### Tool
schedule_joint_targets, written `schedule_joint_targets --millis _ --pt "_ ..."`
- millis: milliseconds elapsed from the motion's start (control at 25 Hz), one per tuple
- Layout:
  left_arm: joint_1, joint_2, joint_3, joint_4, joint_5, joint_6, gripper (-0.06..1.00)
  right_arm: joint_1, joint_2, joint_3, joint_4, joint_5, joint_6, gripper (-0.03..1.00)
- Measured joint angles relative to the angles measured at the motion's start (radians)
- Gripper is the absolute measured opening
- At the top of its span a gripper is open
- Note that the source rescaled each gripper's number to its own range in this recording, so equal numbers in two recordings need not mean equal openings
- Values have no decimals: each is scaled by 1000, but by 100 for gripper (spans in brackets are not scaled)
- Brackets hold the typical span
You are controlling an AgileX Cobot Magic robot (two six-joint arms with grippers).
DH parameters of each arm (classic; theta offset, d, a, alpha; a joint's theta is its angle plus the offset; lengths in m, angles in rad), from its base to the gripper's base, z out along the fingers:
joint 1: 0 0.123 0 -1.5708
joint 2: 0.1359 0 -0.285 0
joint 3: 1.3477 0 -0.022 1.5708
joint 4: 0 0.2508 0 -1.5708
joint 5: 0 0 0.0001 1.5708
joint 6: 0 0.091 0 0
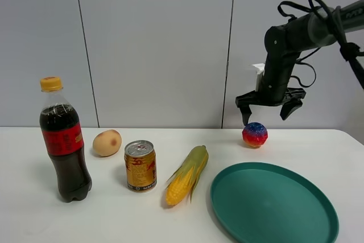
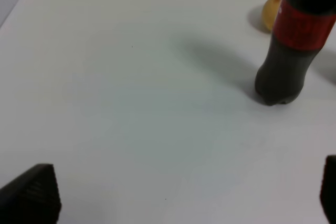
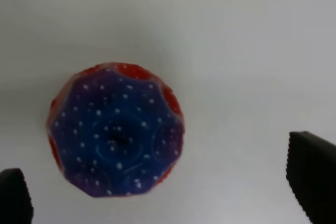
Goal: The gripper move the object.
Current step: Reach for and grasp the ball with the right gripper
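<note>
Bottle point(image 2: 286, 61) hides most of what seems a potato point(image 2: 270, 10); cap cropped.

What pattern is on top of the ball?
The ball is blue-purple with white specks, red at its edge; clearest in the right wrist view.

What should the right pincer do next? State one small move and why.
Probably lower the right pincer around the ball: its jaws stand open, and it hangs just above the ball, which rests on the table ungrasped.
</note>
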Motion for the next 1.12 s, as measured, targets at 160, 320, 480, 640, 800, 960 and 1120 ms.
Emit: schedule_joint_targets --millis 160,320,480,640,800,960,1120 --pt "0 0 0 0 0 0 100 11 32 0 27 -57 0 100" --pt "0 0 0 0 0 0 100 15 57 0 32 -80 0 100" --pt "0 0 0 0 0 0 100 15 71 0 13 -92 0 100" --pt "0 0 0 -1 0 0 100 15 90 0 5 -117 8 100" --pt "0 0 0 -1 0 0 100 15 110 0 5 -134 24 100" --pt "0 0 0 -1 0 0 100 15 115 0 5 -154 42 100" --pt "0 0 0 0 0 0 100 14 124 0 5 -157 45 100"
